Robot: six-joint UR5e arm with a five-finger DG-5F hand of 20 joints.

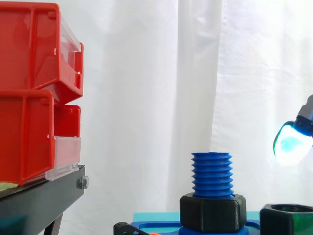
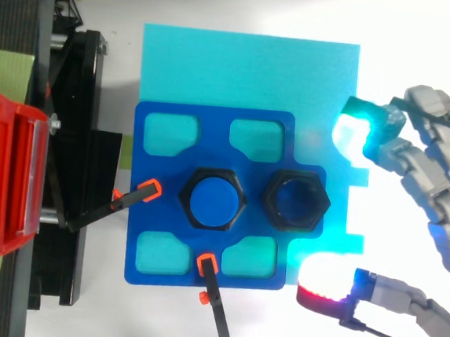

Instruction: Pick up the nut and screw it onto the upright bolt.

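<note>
You are seeing a blue threaded bolt (image 1: 211, 172), a black hexagonal nut (image 2: 270, 196) and red plastic bins (image 1: 29, 98); the hand's (image 2: 429, 174) pads (image 2: 353, 132) are glowing cyan and red.

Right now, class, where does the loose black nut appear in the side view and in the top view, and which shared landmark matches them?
Side view: the loose nut sits at the bottom right corner, cut by the lower edge.
Top view: the loose nut lies right of centre on the blue plate.
Shared landmark: the upright blue bolt, just left of it in both views.
</note>
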